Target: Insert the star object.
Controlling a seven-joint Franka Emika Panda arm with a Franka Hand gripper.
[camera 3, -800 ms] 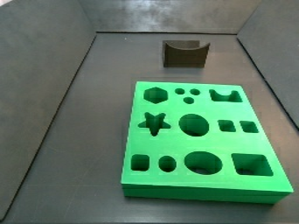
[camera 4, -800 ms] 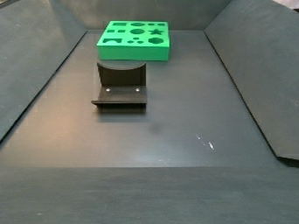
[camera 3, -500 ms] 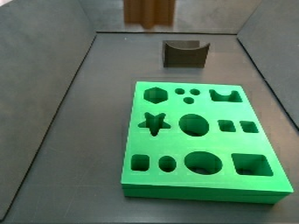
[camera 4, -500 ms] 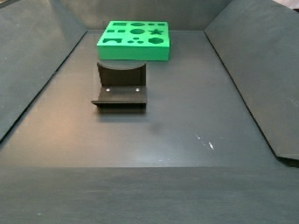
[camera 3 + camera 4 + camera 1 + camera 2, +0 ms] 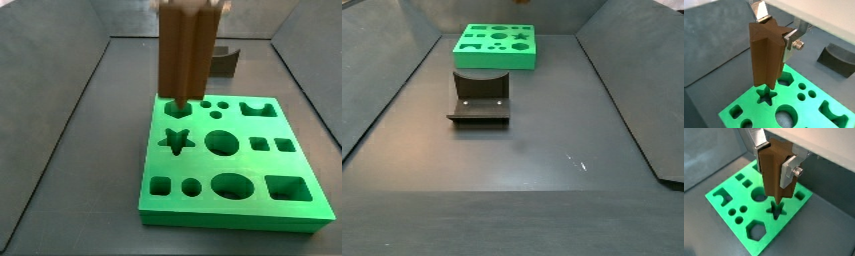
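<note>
My gripper (image 5: 774, 27) is shut on the star object (image 5: 767, 55), a tall brown ridged prism held upright; both wrist views show it between the silver fingers (image 5: 789, 170). It hangs above the green board (image 5: 807, 112), its lower end just over the star-shaped hole (image 5: 766, 95), also seen in a wrist view (image 5: 775, 212). In a side view the star object (image 5: 187, 50) reaches down from the top edge to the board's far left part (image 5: 234, 165), its end seen against the six-sided hole. The gripper itself is out of both side views, but for its fingertips at the top edge of one.
The dark fixture (image 5: 480, 100) stands on the floor next to the green board (image 5: 496, 45); it is partly hidden behind the prism in a side view (image 5: 225, 62). The board has several other shaped holes. Grey walls enclose the floor.
The star object has come down from the top of the side view, from barely showing to hanging just over the board's far left part.
</note>
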